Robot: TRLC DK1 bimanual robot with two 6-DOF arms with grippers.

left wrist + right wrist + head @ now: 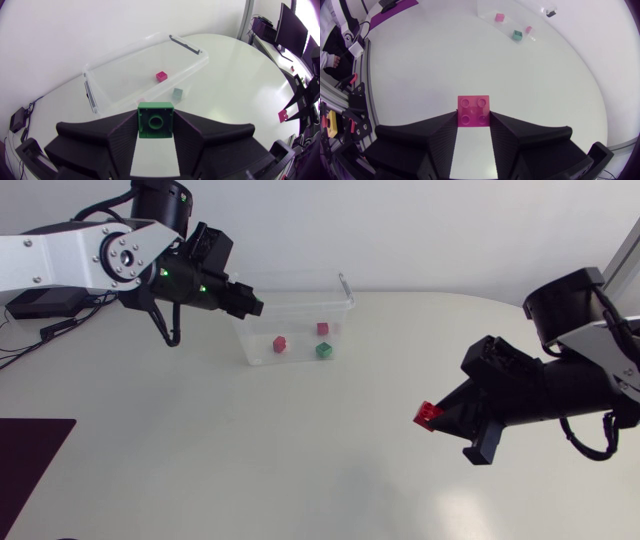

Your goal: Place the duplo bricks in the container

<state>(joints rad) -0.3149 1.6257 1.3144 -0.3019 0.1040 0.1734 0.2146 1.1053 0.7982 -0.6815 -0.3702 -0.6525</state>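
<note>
My left tool (156, 128) is closed on a green brick (156, 118), a finger against each of two sides; the brick's hollow face with its one round tube is turned toward the wrist camera; seen from the head view, the tool hangs at the left end of the container (345, 292). My right tool (473, 122) grips a pink brick (473, 109) the same way, four studs showing; it is held above the bench (200, 460), well apart from the container. The container is clear plastic, open-topped, with grey clips at its ends; on its floor lie three small bricks, all apart: a red brick (280, 344), a magenta brick (323, 328) and a dark green brick (324, 350).
</note>
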